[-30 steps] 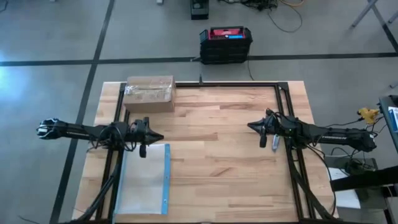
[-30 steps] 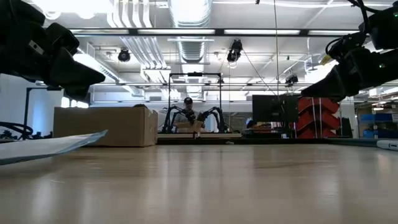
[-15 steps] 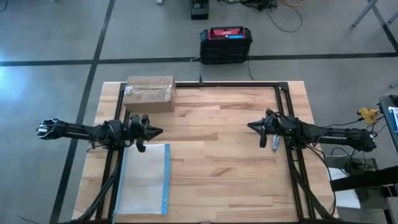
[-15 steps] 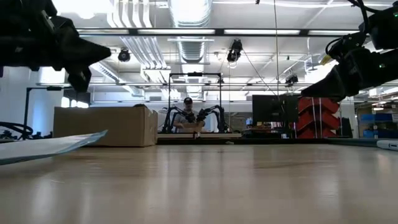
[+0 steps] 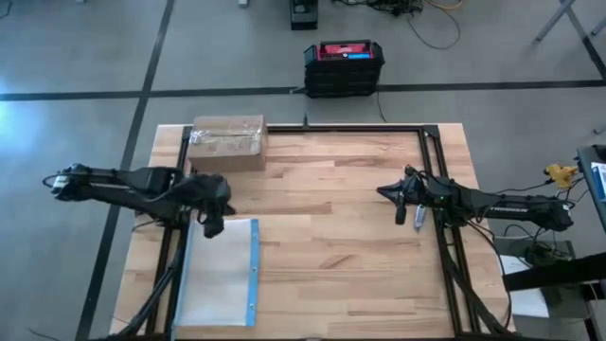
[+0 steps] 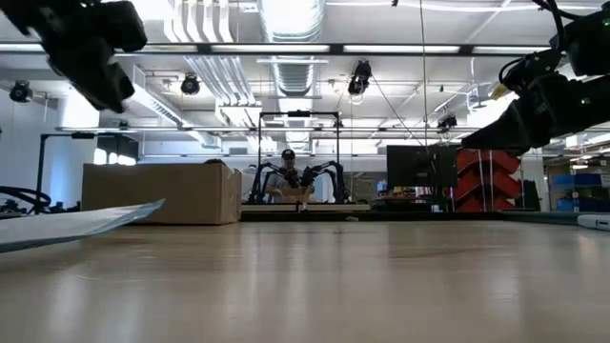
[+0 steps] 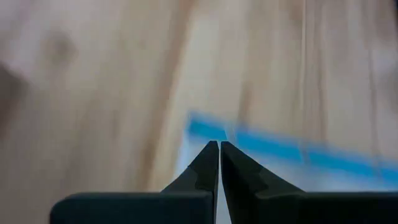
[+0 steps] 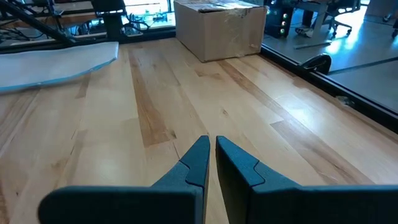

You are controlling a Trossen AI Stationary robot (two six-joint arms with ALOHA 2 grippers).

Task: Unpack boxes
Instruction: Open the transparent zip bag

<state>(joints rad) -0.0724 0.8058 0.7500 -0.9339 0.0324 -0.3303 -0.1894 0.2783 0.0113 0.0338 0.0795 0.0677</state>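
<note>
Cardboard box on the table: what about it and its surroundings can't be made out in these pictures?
- Cardboard box: the contents are hidden; flaps lie closed under shiny tape in the high view.
- Box's far side: the low view shows only two sides, with the clear pouch crossing its lower corner.
- Left wrist view: blurred; only the pouch's blue edge past the shut left tool.
- Black-and-red case on the floor: too small to read in the high view.

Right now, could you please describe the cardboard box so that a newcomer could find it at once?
Start at the wooden table and go to its far left corner. The box sits there, brown cardboard with shiny clear tape across its top. Unlike the flat clear pouch nearer the front, it stands tall.
</note>
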